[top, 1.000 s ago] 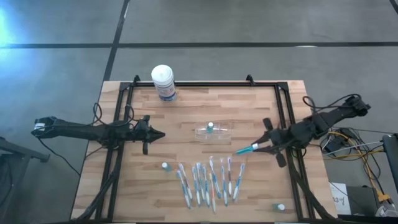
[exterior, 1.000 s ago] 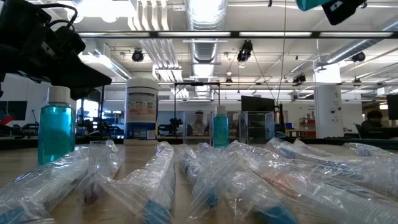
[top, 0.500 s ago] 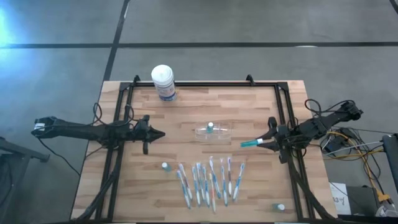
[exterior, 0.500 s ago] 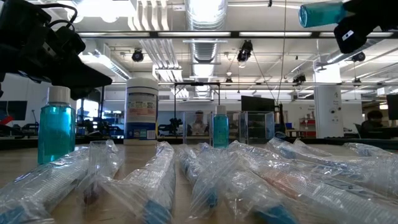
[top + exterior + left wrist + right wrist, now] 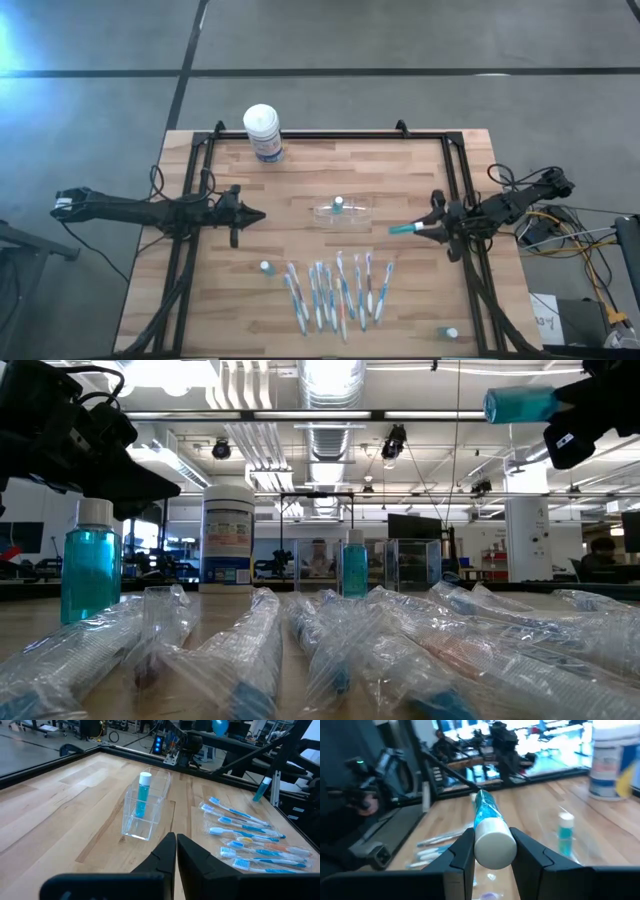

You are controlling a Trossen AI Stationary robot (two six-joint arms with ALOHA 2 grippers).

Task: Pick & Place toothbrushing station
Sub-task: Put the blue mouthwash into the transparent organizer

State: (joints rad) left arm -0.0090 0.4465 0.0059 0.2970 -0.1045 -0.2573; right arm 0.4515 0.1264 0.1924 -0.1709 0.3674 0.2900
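Observation:
The toothbrushing station (image 5: 340,210) is a clear plastic holder standing on the table's middle with a small teal bottle (image 5: 142,795) upright in it. My left gripper (image 5: 255,215) waits shut to its left, fingers (image 5: 175,852) pointing at it. My right gripper (image 5: 425,228) hovers to the station's right, above the table, shut on a teal bottle with a white cap (image 5: 403,229), which the low view also shows (image 5: 520,405). My right gripper pinches the teal bottle between its two fingers (image 5: 462,855) at the white-cap end (image 5: 492,845). The fingers come level from the table's right side. The bottle lies along them, its teal body jutting out toward the station. It is about level and lifted clear of the table.
Several bagged toothbrushes (image 5: 335,290) lie in a row near the front edge, with a small teal bottle (image 5: 265,268) standing left of them. Another bottle (image 5: 452,333) stands at the front right corner. A white-lidded canister (image 5: 263,132) stands at the far left.
My right gripper has come down and drawn back a little toward the table's right edge, still shut on the teal bottle. The bottle has turned from slanting to about level.

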